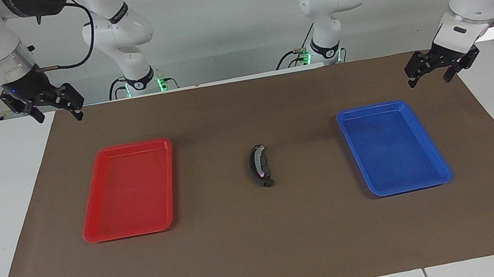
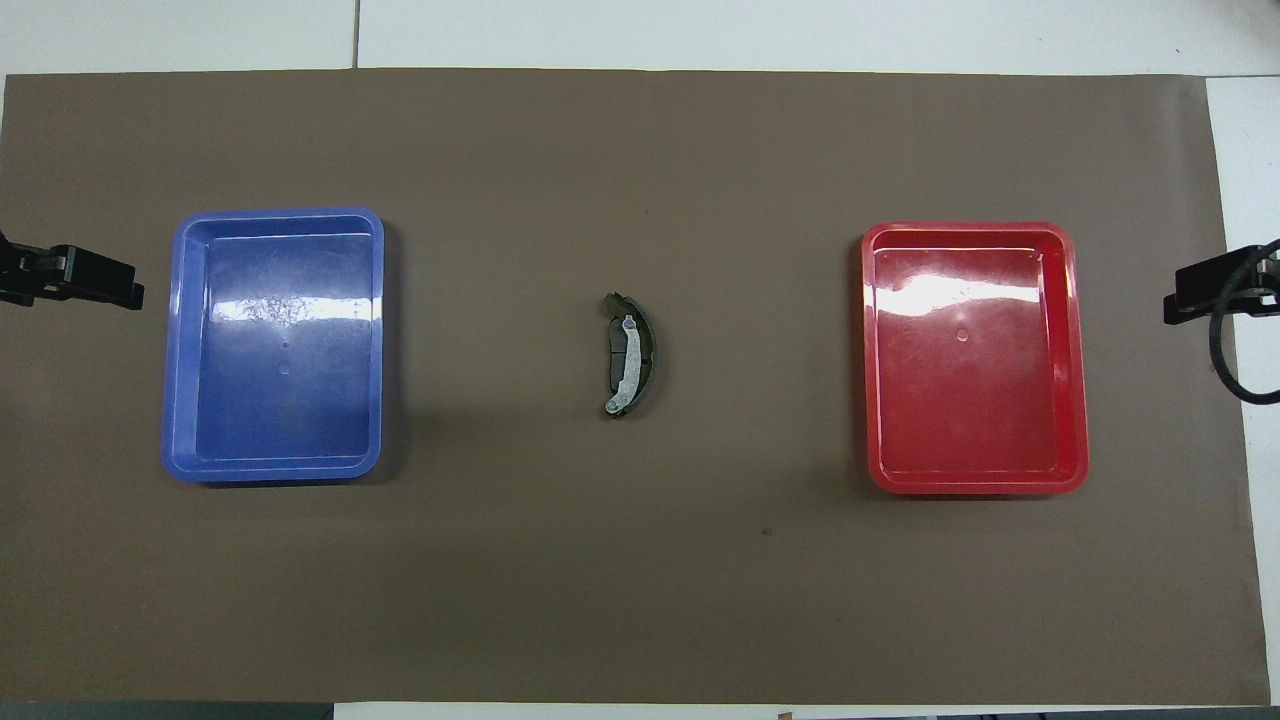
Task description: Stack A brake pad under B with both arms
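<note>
B (image 1: 259, 165) is a long black crescent with a pale silver strip. It lies mid-mat between the two trays and also shows in the overhead view (image 2: 634, 352). A short dark pad, the A brake pad (image 2: 616, 350), shows partly from under it on the side toward the blue tray. The two lie together as one pile. My left gripper (image 1: 430, 72) hangs open and empty over the mat's corner by the blue tray. My right gripper (image 1: 57, 109) hangs open and empty over the mat's corner by the red tray. Both arms wait, away from the pile.
A blue tray (image 1: 436, 162) lies toward the left arm's end of the mat, with nothing in it. A red tray (image 1: 95, 219) lies toward the right arm's end, also with nothing in it. A brown mat (image 1: 266, 255) covers the white table.
</note>
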Controlling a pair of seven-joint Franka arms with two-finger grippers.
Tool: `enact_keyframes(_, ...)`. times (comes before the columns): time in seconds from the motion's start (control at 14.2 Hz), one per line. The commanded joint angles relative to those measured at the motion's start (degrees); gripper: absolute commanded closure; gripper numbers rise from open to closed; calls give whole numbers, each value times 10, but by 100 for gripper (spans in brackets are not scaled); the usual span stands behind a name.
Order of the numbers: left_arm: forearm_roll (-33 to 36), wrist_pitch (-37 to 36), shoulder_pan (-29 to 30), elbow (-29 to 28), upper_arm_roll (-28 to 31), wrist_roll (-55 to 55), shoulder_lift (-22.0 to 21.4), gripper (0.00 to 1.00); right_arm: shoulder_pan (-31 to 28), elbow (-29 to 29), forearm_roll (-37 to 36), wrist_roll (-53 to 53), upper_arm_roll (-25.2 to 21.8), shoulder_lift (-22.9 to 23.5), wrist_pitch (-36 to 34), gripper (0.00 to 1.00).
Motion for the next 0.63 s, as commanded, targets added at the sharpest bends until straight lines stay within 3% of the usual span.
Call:
enact_keyframes(0.0, -6, -1, 3, -16, -1, -5, -17, 1, -10, -17, 1, -8, 8, -16, 2, 0)
enact_keyframes(0.56, -6, -1, 3, -16, -1, -5, -17, 1, -3, -15, -8, -20, 12, -11, 35, 0)
